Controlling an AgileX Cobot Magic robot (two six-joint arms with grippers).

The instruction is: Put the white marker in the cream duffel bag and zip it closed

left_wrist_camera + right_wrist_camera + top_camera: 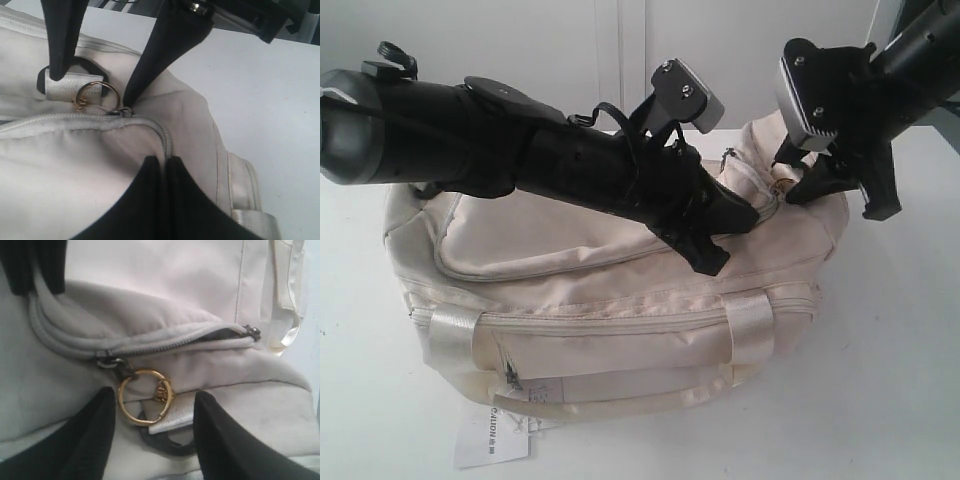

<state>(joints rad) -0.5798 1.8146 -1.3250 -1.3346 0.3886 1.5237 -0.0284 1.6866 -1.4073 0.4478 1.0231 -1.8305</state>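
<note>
The cream duffel bag (590, 290) lies on the white table, and the white marker is not in view. My left gripper (710, 258) (165, 160) reaches across the bag's top to its right end and is shut on the fabric ridge beside the grey zipper (75, 120). My right gripper (835, 200) (155, 392) stands open at that same end. Its fingers (150, 70) straddle the gold ring (145, 397) that hangs from the zipper slider (107, 362), without touching it. From there the top zipper's teeth gape near the end of the track.
A black strap ring (165, 440) with a shiny cream loop sits under the gold ring. A side pocket zipper (225, 335) gapes slightly. A shiny handle (750, 325) and a white paper tag (490, 440) are at the bag's front. The white table (900, 350) surrounds the bag.
</note>
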